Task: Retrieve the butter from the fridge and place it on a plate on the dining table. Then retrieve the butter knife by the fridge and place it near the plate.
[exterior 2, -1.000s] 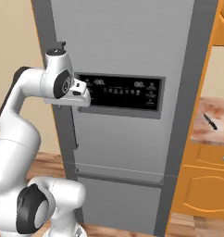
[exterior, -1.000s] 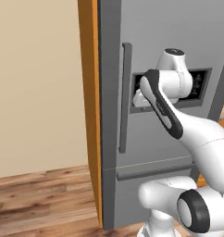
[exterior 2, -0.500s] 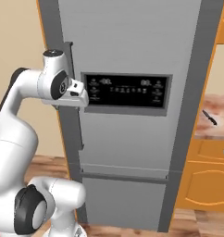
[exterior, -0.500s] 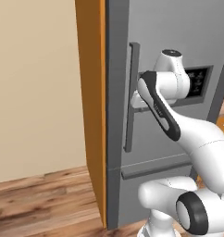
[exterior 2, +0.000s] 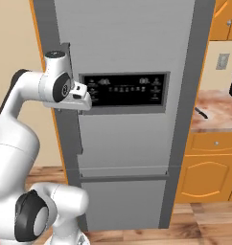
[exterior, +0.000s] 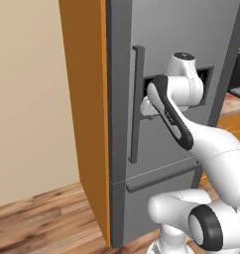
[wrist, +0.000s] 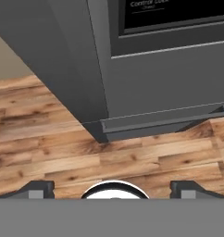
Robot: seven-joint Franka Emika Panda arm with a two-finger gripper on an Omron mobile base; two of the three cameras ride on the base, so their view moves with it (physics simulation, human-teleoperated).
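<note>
Since the earlier frames your whole view has slid sideways, so the base has driven while the arm kept its pose at the fridge (exterior 2: pixel 132 57) front; the fridge now shows more of its orange side in the left base view and sits slightly further left in the right one. Your tool (exterior: pixel 148 106) is spread wide, its fingertips (wrist: pixel 40 189) standing far apart at the bottom of the hand view, pinching nothing. It sits just beside the long vertical handle (exterior: pixel 136 104), on the side toward the black dispenser panel (exterior 2: pixel 122 89); you cannot tell whether it touches the bar. The hand view looks down the closed door to the drawer seam and the wooden floor (wrist: pixel 49 152). The door is shut. Off to the right, the butter knife (exterior 2: pixel 201 113) lies on the marbled bench (exterior 2: pixel 218 112) over the orange cabinets.
</note>
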